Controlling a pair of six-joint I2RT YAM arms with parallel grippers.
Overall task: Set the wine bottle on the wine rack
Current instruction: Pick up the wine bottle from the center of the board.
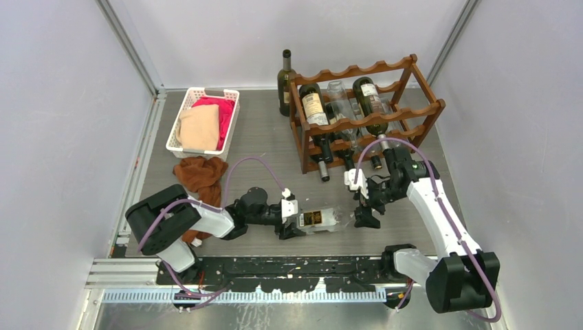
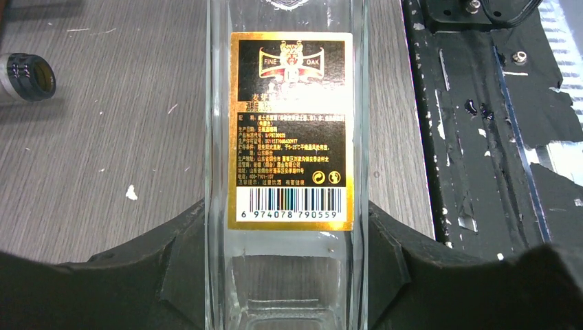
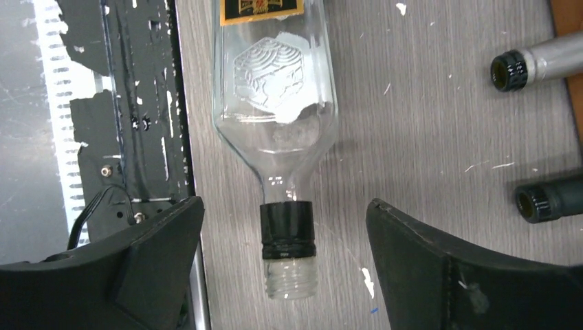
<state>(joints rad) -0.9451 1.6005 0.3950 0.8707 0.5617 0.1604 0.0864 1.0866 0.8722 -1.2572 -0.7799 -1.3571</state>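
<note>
Clear glass with a black-and-gold label, the wine bottle (image 1: 323, 218) is held on its side over the grey desk (image 1: 275, 151). It is near the front edge, between the two arms and well apart from the wine rack (image 1: 357, 71). Its base points toward the left arm and its neck toward the right arm.

The left tool (image 1: 294, 223) is clamped on the bottle's lower body. In the left wrist view, both black fingers (image 2: 172, 261) press against the glass sides just below the barcode. The right tool (image 1: 364, 214) stands spread wide around the neck. In the right wrist view, its fingers (image 3: 440, 268) flank the black-collared mouth with bare desk showing on each side, touching nothing.

The reddish-brown rack stands at the back right of the desk and holds several bottles lying in its scallops — a dark labelled bottle (image 1: 313, 103) and a clear bottle (image 1: 338, 96) among them. Their necks poke out toward the arms. A dark green bottle (image 1: 285, 82) stands upright just beside the rack's left end.

At the back left, a white slotted basket (image 1: 214, 91) holds pink and tan cloths. A brown cloth (image 1: 205, 173) lies crumpled on the desk just in front of it.
</note>
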